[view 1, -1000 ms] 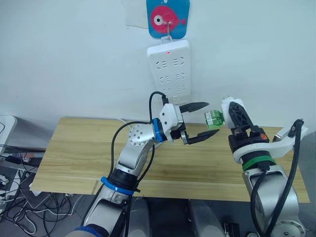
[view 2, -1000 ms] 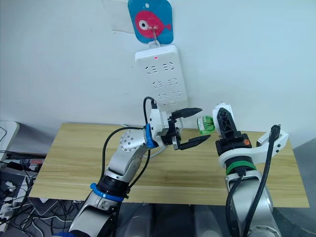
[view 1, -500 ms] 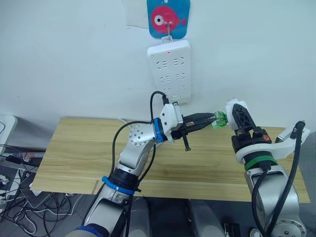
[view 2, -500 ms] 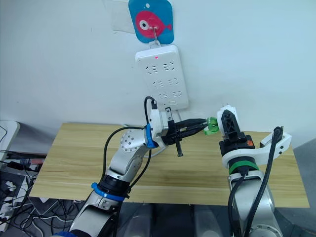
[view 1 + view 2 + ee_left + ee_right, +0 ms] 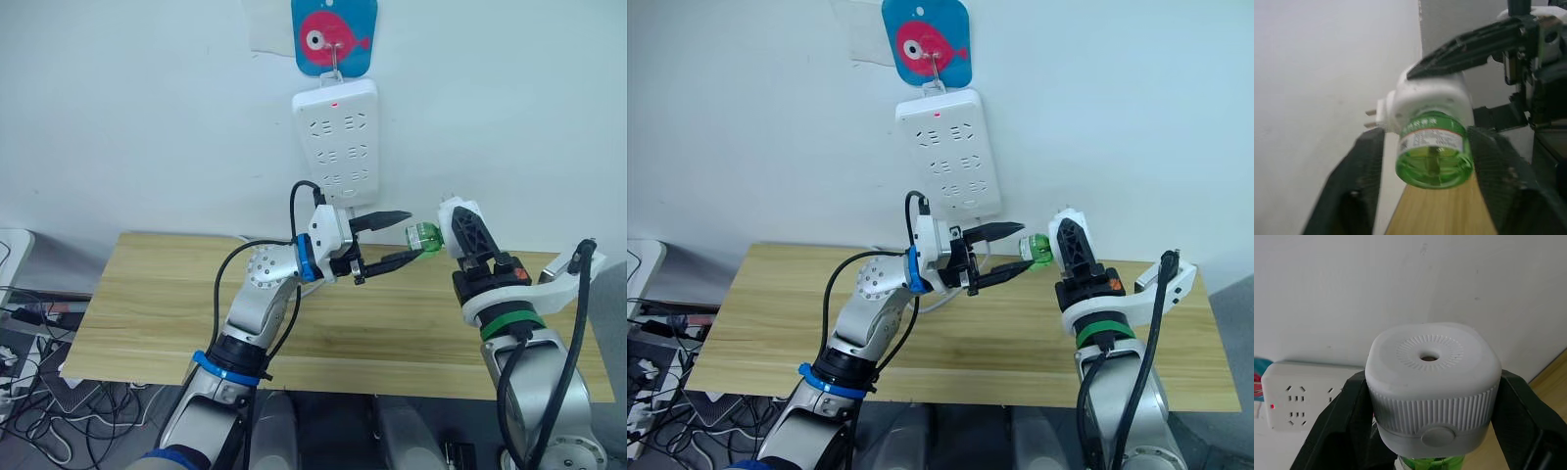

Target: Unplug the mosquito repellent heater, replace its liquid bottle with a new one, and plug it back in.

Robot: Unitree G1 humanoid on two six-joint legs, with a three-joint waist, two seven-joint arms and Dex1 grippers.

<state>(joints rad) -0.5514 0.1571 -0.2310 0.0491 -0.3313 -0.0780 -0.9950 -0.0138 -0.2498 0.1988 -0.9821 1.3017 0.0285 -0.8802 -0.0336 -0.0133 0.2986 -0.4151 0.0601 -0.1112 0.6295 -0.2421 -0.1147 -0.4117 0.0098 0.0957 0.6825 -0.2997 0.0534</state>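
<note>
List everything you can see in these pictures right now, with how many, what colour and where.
mosquito repellent heater: one, white, held off the table between the right gripper's fingers, unplugged, prongs toward the wall.
liquid bottle: one, green, attached to the heater, pointing toward the left gripper.
power strip: one, white, hanging on the wall above the table, red light lit at its top.
fish-shaped hook plate: one, blue with a pink fish, on the wall above the strip.
table: one, light wood, against the wall.
cables: several, mixed colours, on the floor at the table's left end.
left gripper: one, black fingers open on either side of the bottle.
right gripper: one, black fingers shut on the heater.
</note>
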